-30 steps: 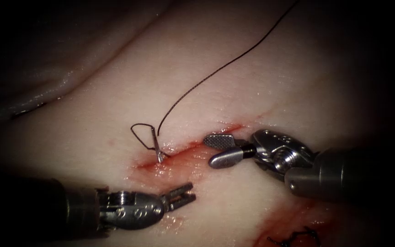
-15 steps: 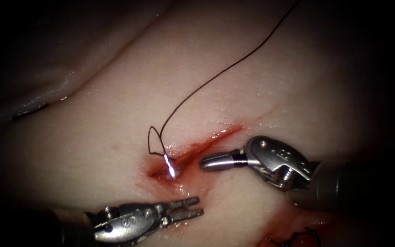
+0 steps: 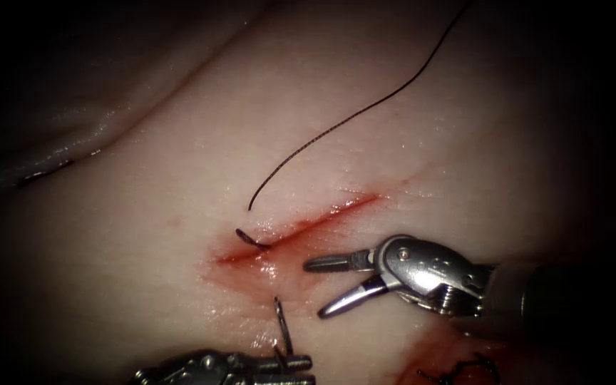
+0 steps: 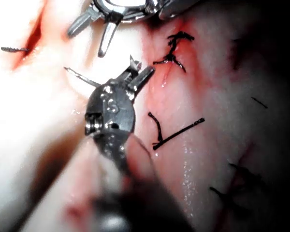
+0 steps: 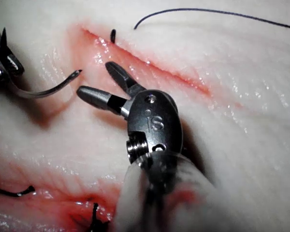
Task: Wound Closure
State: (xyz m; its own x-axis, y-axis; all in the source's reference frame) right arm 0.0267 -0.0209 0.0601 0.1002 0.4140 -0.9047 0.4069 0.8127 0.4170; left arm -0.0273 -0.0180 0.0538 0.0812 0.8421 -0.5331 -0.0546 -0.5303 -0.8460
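Needle extraction is the step in hand. The left tool [image 3: 286, 362] is gripping the needle [image 3: 280, 324] in closed jaws, and the needle is sitting clear of the tissue [image 3: 465, 142], standing up from those jaws toward the cut [image 3: 322, 217]. A second ago it was lodged in the cut's left end with a thread loop beside it, so the left tool is drawing it out. The grip is lying near one end of the curve. I cannot tell which end.

The right tool [image 3: 315, 289] is hovering with its jaws spread open, holding nothing. Its tips are pointing at the needle, with the cut just beyond its upper jaw.

The thread [image 3: 365, 114] is trailing away from both tools across the far tissue, and its free end is stopping just short of the cut. A short dark stub [image 3: 249, 238], thread as far as I can tell, is poking out at the cut's left end.

In my judgement, the next move is calling for a firm hold on the needle and a clear path for whatever thread is following it.

The needle is thin, curved, shiny steel. The jaws are blunt, polished metal. The thread is fine, dark and wiry. The tissue is pale, moist and glistening, with red fluid [image 3: 251, 267] pooling along the narrow slit. Dark old stitches [image 3: 458, 371] are lying below the right tool's jaws.
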